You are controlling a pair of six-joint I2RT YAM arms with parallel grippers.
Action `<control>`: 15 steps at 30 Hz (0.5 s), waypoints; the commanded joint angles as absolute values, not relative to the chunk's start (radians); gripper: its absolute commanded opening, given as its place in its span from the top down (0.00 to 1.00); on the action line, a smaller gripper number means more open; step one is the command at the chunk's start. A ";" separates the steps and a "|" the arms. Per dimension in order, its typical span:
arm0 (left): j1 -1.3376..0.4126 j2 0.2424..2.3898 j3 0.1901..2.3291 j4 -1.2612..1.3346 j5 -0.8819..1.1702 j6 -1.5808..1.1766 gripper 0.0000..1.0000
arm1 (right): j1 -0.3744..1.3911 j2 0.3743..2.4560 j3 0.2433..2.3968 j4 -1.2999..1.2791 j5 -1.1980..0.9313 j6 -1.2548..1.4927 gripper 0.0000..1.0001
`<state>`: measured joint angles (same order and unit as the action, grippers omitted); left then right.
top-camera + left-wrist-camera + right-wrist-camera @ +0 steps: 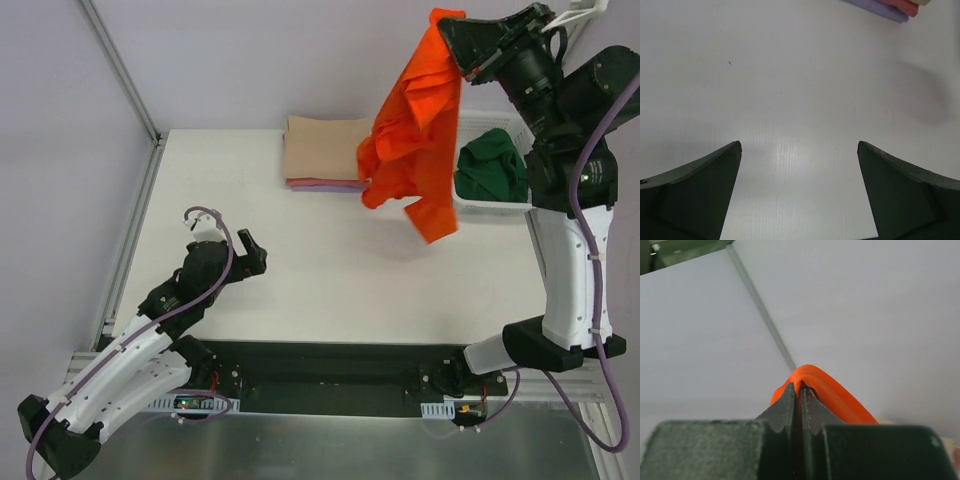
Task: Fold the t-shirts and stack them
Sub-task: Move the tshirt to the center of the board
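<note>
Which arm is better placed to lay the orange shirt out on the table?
Right. The right pincer is shut on the orange shirt, hanging above the table; the left pincer is open and empty, off to the left.

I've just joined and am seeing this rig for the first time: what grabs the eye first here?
The orange shirt dangles in the air at the far right, pinched in the shut right gripper. Beside it a green shirt sits in a white basket, and a folded stack lies at the far edge of the table. The left gripper is open and empty over the near left.
</note>
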<state>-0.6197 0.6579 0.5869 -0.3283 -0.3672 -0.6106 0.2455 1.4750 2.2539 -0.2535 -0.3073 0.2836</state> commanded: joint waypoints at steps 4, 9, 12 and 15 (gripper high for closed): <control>-0.612 0.539 0.601 -0.356 -0.380 -0.670 0.01 | 0.543 1.447 2.207 -0.186 -0.345 0.334 0.99; -0.609 0.457 0.598 -0.425 -0.452 -0.736 0.01 | 0.594 1.402 2.049 -0.176 -0.353 0.348 0.99; -0.611 0.419 0.577 -0.439 -0.465 -0.764 0.01 | 0.591 1.266 1.764 -0.167 -0.231 0.272 0.99; -0.609 0.413 0.549 -0.457 -0.450 -0.801 0.01 | 0.519 1.108 1.414 -0.161 -0.082 0.212 0.99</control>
<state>-0.6197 0.4255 0.5804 -0.4110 -0.4294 -0.7265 0.5858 1.2865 1.7096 -0.1883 -0.2665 0.2916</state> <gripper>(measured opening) 0.990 0.032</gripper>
